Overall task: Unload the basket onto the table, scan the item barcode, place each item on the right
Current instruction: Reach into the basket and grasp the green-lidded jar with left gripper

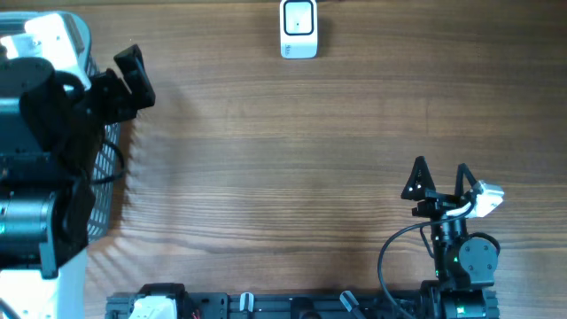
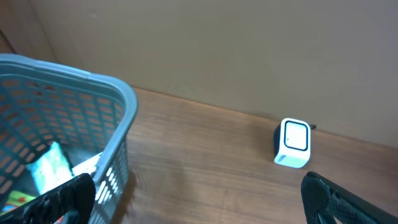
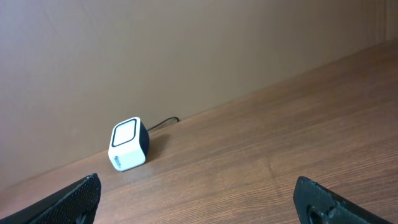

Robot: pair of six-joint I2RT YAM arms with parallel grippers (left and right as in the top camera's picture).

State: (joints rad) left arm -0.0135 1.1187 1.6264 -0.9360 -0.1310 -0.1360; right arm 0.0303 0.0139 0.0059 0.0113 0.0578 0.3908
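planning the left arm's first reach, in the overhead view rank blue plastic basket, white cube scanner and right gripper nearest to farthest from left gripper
1. blue plastic basket, far left, right beside the left gripper
2. white cube scanner, top centre, at the far edge
3. right gripper, lower right, farthest

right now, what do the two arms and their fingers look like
Both are mostly black. The right gripper has pointed triangular black fingers, a white piece at its wrist, a looping black cable and a green light. The left gripper is black, with white casing behind.
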